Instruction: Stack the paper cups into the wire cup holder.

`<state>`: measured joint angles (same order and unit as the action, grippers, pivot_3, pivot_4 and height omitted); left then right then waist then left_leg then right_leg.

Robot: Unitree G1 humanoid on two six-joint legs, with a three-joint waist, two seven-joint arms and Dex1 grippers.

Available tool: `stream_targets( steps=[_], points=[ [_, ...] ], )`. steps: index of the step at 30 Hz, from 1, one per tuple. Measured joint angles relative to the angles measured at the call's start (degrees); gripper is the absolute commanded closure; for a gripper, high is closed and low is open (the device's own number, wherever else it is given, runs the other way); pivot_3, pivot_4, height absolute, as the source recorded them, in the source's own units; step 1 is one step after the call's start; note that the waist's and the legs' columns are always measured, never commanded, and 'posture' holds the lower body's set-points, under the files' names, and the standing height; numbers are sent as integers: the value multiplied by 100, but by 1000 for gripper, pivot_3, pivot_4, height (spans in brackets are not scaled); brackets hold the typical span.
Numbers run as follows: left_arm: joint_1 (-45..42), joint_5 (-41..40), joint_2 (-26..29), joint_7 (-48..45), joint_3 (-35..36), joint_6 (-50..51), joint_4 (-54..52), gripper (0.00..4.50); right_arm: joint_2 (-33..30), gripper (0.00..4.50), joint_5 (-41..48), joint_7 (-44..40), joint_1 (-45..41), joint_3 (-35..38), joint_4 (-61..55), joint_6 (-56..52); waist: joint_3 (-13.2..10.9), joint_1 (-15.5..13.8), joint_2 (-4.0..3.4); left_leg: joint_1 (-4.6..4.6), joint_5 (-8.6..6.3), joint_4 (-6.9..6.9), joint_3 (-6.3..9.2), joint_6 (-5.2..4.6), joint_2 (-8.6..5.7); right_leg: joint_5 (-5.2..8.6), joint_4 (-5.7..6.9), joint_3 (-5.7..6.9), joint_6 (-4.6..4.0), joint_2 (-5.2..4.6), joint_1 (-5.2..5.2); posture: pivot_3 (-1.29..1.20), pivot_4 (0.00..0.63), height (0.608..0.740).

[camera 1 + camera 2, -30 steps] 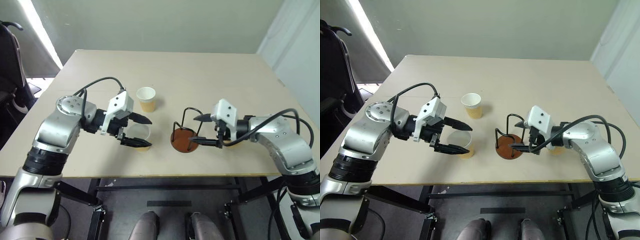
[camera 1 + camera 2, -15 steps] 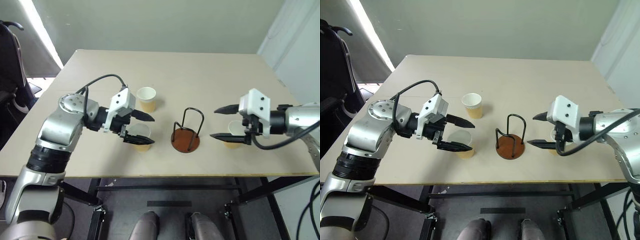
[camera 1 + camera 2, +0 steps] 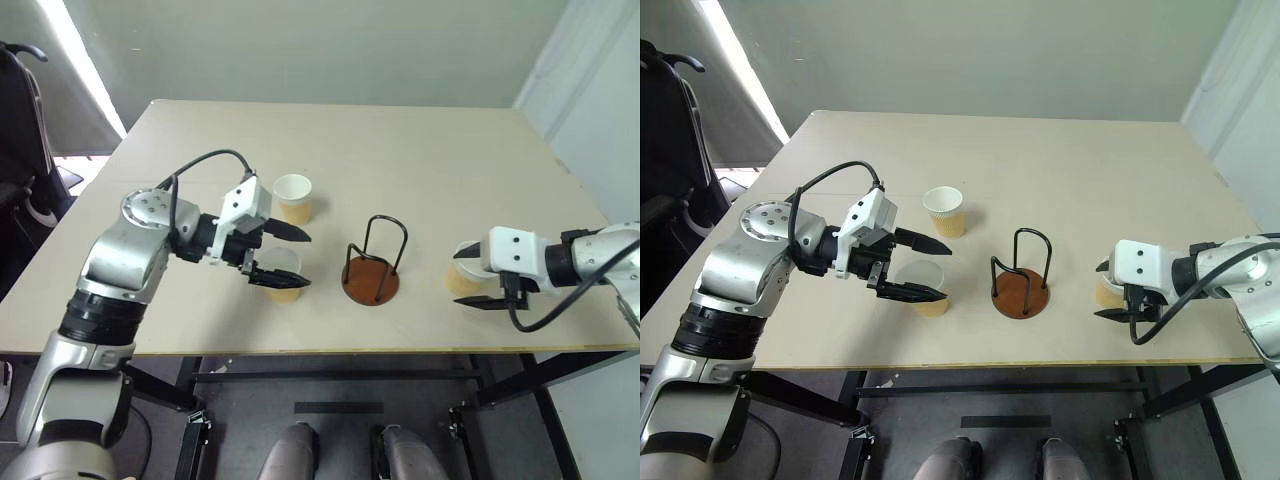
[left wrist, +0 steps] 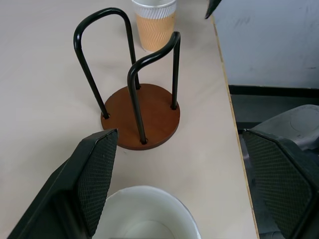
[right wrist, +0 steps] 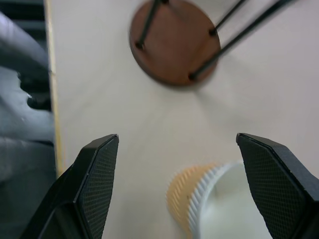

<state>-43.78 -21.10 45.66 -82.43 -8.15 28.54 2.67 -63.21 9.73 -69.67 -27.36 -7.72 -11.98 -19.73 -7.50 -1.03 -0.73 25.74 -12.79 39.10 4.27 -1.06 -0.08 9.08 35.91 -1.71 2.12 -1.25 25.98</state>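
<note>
While its fingers stand spread wide, the left gripper straddles a paper cup without visibly pinching it. From this gripper, the second cup stands upright at about twelve o'clock, and the wire cup holder sits empty at three o'clock on the table. Beyond the holder, the right gripper, also spread, flanks the third cup near the table's right edge.
</note>
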Motion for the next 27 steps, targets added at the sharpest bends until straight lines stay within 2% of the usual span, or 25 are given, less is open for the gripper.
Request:
stream_targets(
  steps=[5, 11, 14, 22, 27],
  points=[
    [20, -3, 16, 11, 3, 0, -3, 208, 25, 690, -466, -127, -105, -233, 777, 588, 0, -4, 0, -1, -1, 0, 0, -2, 0, -1, 0, 0, 2, 0, -1, 0, 150, 740],
    [44, -11, 54, 21, 4, 8, -37, 208, 90, 690, -613, -262, -105, -246, 997, 833, 0, 1, 0, -2, -1, -1, 0, -2, 1, -1, 0, 1, 1, 0, -2, 0, 150, 740],
    [43, -10, 66, 22, 10, 9, -36, 208, 148, 1514, -651, -316, -105, -246, 1032, 840, 0, 1, 0, -1, -1, 0, 0, -2, 1, 0, 0, 1, 0, 0, -2, 0, 150, 740],
    [-62, 36, 79, 28, 10, -81, 178, 208, 177, 4461, -576, -523, -177, -237, 982, 638, 0, 0, 0, -1, -1, -1, 0, -2, 1, 5, 0, 1, -9, 0, -2, 0, 150, 740],
    [-215, 48, 88, 32, 22, -150, 363, 208, 174, 4490, -357, -648, -174, -186, 710, 354, 0, 0, 0, 0, -1, -1, -1, -2, 0, 6, -1, 1, -10, 0, -2, 0, 150, 740]
  ],
)
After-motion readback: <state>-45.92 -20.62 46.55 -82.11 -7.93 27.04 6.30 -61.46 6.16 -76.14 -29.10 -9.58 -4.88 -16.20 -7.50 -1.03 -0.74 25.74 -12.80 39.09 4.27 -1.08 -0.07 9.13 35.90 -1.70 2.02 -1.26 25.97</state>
